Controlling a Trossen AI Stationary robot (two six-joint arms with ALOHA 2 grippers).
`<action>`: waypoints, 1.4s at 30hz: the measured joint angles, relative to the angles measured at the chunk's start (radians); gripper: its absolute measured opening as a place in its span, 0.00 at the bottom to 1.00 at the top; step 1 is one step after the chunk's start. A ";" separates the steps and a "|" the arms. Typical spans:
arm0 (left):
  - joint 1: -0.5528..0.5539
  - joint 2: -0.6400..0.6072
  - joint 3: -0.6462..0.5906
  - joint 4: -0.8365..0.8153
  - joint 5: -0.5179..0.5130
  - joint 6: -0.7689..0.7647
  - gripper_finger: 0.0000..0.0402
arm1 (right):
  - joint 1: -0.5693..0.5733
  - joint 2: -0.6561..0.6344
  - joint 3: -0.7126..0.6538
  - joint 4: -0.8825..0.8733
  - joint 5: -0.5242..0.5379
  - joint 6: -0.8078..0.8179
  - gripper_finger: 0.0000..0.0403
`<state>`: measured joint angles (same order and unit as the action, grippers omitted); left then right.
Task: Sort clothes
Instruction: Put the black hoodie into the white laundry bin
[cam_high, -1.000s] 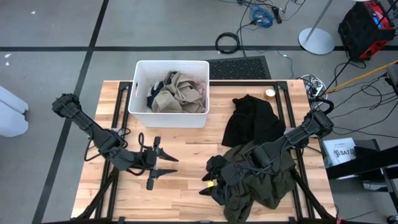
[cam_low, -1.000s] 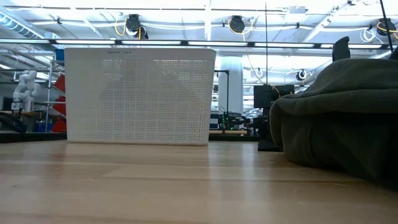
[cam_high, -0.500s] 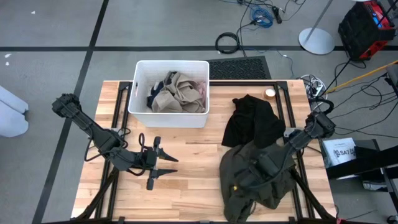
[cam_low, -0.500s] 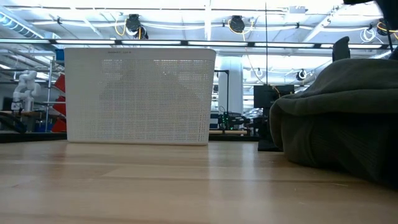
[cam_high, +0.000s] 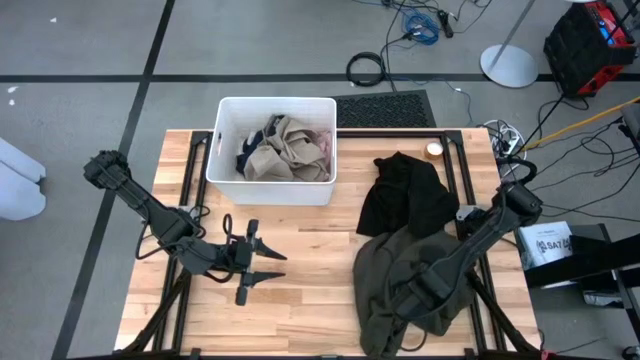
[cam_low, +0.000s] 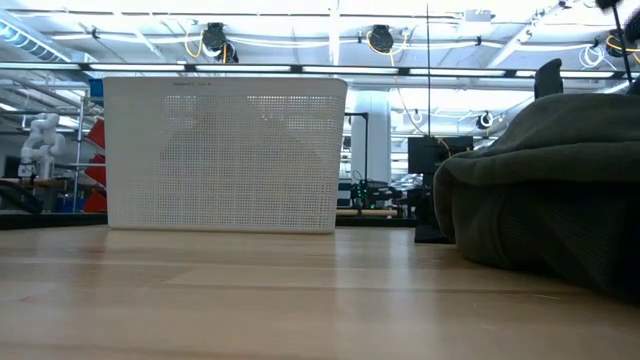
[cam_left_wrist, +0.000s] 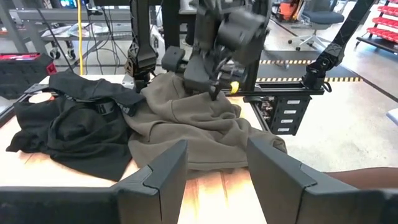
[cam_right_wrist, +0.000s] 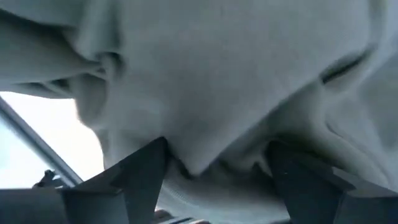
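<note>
Tan, navy and pink clothes (cam_high: 280, 145) are lying binned (cam_high: 222, 160); the olive garment (cam_high: 385, 275) and black garment (cam_high: 405, 195) are being left on the surface (cam_high: 300, 290); the left pincer (cam_high: 262, 268) is being held apart, empty; the right pincer (cam_right_wrist: 214, 171) is being pressed, spread, into olive cloth, a grip not being discernible.

The worktop (cam_high: 300, 275) is pale wood in glued strips, smooth with a light sheen. On it, the white bin (cam_high: 225, 165) is matt plastic, its wall finely perforated in the low view. The olive garment (cam_high: 385, 290) looks like thick, soft, matt cloth, heavily creased; the black garment (cam_high: 400, 195) is matt cloth too, as is the crumpled tan garment (cam_high: 275, 155) inside the bin. Both arms are dark and matt, and the left end effector (cam_high: 258, 270) has smooth, hard-looking fingers (cam_left_wrist: 163, 177).
</note>
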<state>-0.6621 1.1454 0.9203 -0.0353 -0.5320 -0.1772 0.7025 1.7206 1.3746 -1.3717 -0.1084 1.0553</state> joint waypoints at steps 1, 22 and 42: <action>0.000 0.000 0.000 -0.001 0.000 0.000 0.43 | 0.000 0.000 -0.027 0.025 -0.013 0.006 0.66; 0.000 0.041 0.000 0.082 0.000 0.005 0.43 | -0.114 0.000 0.366 0.249 0.391 -0.426 0.01; 0.001 0.132 0.000 0.094 0.031 0.025 0.43 | -0.272 0.032 0.366 0.346 0.280 -0.522 0.31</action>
<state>-0.6609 1.2778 0.9203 0.0587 -0.5011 -0.1520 0.4309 1.7523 1.7405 -1.0260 0.1718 0.5336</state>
